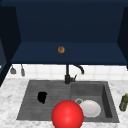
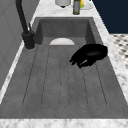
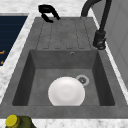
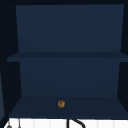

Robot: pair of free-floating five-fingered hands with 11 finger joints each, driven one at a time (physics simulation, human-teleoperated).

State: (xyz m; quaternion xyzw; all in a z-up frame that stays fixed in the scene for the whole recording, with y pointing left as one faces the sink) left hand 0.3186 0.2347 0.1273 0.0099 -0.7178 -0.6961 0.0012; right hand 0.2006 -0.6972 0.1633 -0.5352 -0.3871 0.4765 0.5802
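Fingers [image 2: 76, 60] curled loosely inward and closed on nothing: that is the left hand [image 1: 42, 97], hanging over the ribbed draining board [image 1: 37, 100] on the left of the sink [image 1: 110, 100]. From the left side it [image 2: 90, 53] sits low above the grooves, toward the front edge, fingers pointing at the back wall; whether it touches the board I cannot tell. From the right side it [image 3: 47, 11] shows at the far end of the board. Moving outward, a white plate [image 3: 66, 91] lies flat in the deep basin, just beside the drain [image 3: 82, 80], well apart from the hand. A big red ball [image 1: 67, 115] hangs close to the front camera, overlapping the plate [image 1: 91, 108] in the front view. The black faucet [image 1: 68, 75] stands at the back, between board and basin. On the marble tabletop [image 1: 7, 95] to the right stands a green bottle [image 1: 123, 102] with a yellow cap. Up above, a small brown round thing [image 4: 61, 103] rests on the bottom shelf of the dark blue cabinet [image 4: 70, 37].
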